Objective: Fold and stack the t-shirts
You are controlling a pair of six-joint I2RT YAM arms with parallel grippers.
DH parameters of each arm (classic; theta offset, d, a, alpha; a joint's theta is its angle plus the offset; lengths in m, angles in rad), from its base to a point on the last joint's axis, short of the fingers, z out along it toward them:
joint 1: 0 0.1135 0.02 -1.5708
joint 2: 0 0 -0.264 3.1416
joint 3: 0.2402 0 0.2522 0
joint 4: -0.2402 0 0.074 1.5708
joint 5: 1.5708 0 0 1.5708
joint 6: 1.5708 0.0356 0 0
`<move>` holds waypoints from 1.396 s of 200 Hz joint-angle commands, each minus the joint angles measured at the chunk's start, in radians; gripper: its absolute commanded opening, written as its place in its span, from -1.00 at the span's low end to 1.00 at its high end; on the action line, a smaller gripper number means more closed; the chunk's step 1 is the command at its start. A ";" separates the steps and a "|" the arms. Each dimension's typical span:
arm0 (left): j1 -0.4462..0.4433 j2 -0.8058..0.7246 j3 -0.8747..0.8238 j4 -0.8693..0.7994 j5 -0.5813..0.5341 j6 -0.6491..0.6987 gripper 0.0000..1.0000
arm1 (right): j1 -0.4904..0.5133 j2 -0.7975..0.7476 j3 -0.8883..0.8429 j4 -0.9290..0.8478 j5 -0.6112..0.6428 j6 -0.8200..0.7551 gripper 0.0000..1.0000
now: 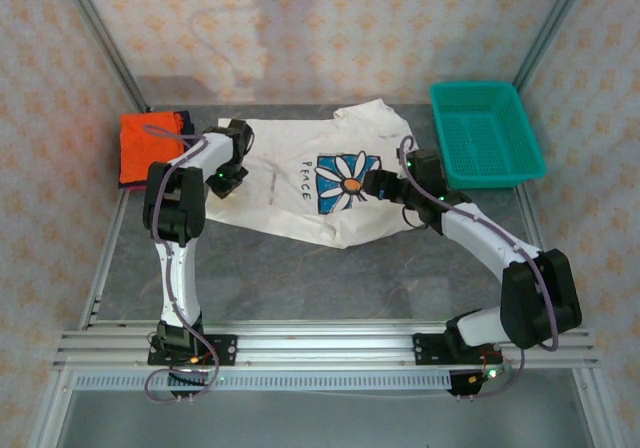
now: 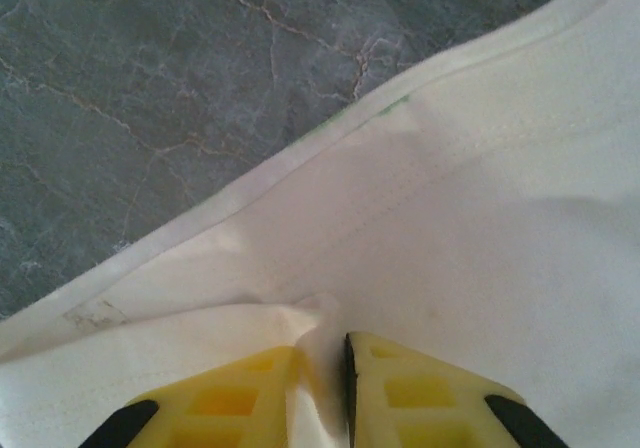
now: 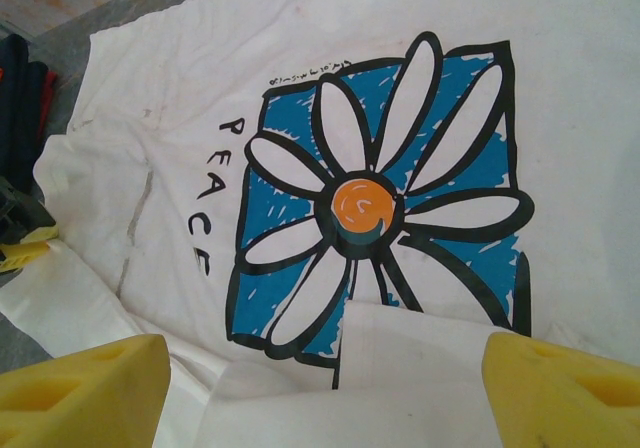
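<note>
Beyond the near rail (image 1: pixel 320 340), the white shirt (image 1: pixel 290 148) lay spread mid-table, the orange shirt (image 1: pixel 148 146) far left, the basket (image 1: pixel 470 85) far right. Left wrist: the left gripper (image 2: pixel 325 353) pinched a fold by the shirt's hem. Right wrist: the right gripper (image 3: pixel 320 353), jaws wide, hung over a flap below the daisy (image 3: pixel 365 203).

We're looking into a robotics lab test cell, marbled grey tabletop (image 1: pixel 330 278) boxed in by patterned panels (image 1: pixel 330 28) on aluminium frame posts (image 1: pixel 103 40), left arm (image 1: pixel 172 238) and right arm (image 1: pixel 490 243) bolted to an extrusion rail (image 1: pixel 320 343)
</note>
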 commanded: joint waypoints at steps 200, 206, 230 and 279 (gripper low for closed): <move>0.003 -0.669 -0.713 0.044 -0.021 -0.017 -0.82 | 0.390 0.494 0.439 -0.405 0.297 -0.279 0.29; 0.003 -0.678 -0.726 0.047 -0.021 -0.019 -0.82 | 0.390 0.514 0.450 -0.420 0.294 -0.277 0.20; 0.003 -0.705 -0.774 0.036 -0.031 -0.024 -0.82 | 0.390 0.534 0.469 -0.469 0.338 -0.265 -0.40; 0.002 -0.773 -0.861 0.044 -0.072 -0.028 -0.82 | 0.390 0.303 0.310 -0.399 0.420 -0.195 -1.00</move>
